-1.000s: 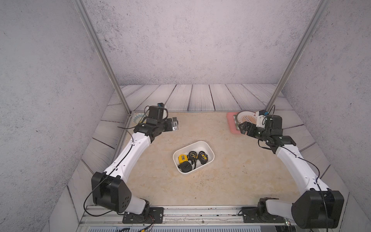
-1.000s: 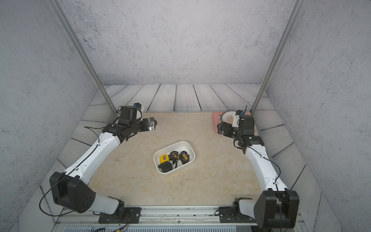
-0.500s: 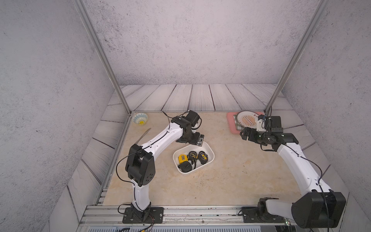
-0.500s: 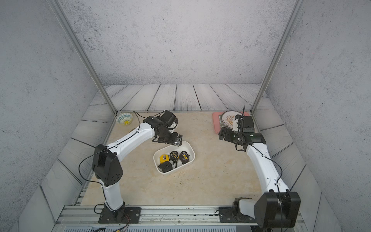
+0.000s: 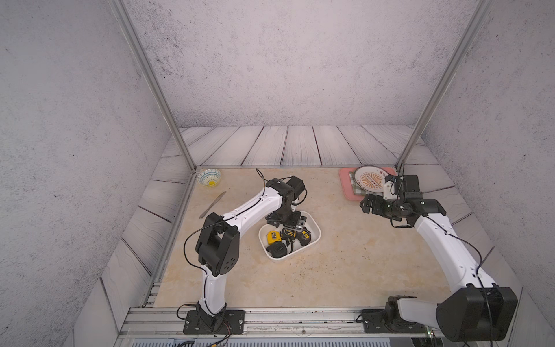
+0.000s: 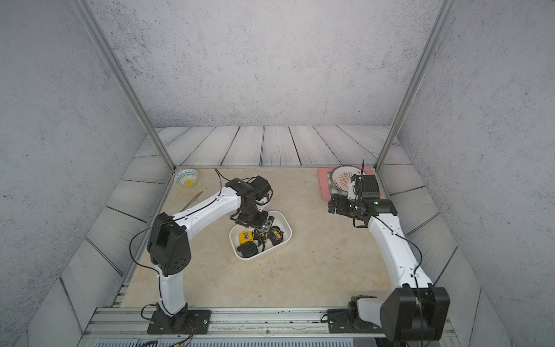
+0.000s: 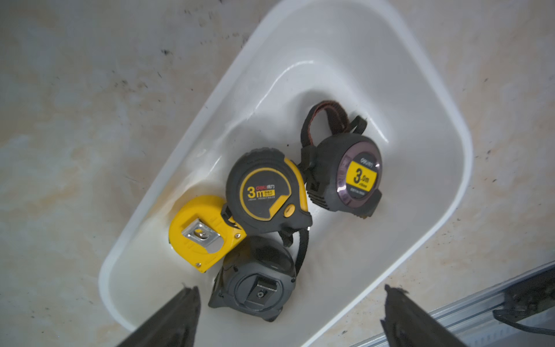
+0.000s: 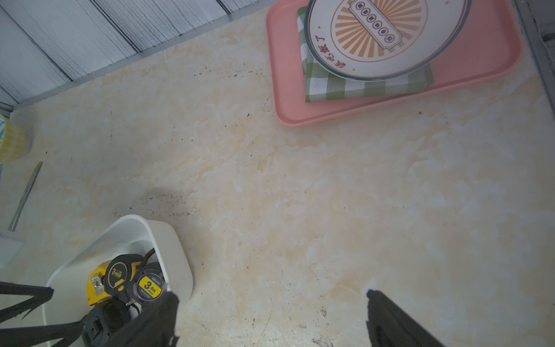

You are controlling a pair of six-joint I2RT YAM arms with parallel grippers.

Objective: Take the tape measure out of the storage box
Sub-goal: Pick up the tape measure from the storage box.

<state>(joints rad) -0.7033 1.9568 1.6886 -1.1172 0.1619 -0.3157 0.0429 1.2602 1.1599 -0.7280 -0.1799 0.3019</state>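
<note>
The white storage box (image 5: 317, 232) (image 6: 289, 232) lies mid-table, and several tape measures lie loose in it. In the left wrist view they are a yellow one (image 7: 204, 232), a black-and-yellow one (image 7: 264, 192), a round dark one (image 7: 348, 177) and a dark grey one (image 7: 255, 285) lying clip-up. My left gripper (image 5: 288, 231) (image 7: 289, 288) hangs open just above the box's far end, pointing down, its jaws still above the tape measures and touching nothing. My right gripper (image 5: 368, 205) (image 8: 271, 294) is open and empty over bare table, right of the box.
A pink tray (image 5: 345, 189) at the back right carries a checked cloth and a plate (image 5: 371, 180). A blue-patterned bowl (image 5: 209, 177) and a knife (image 5: 212, 205) lie at the back left. A metal rail (image 5: 270, 318) runs along the front edge.
My left arm has swung from the back left corner to over the box and come down toward the tape measures, uncovering the bowl. My right gripper has shifted slightly toward the table's middle.
</note>
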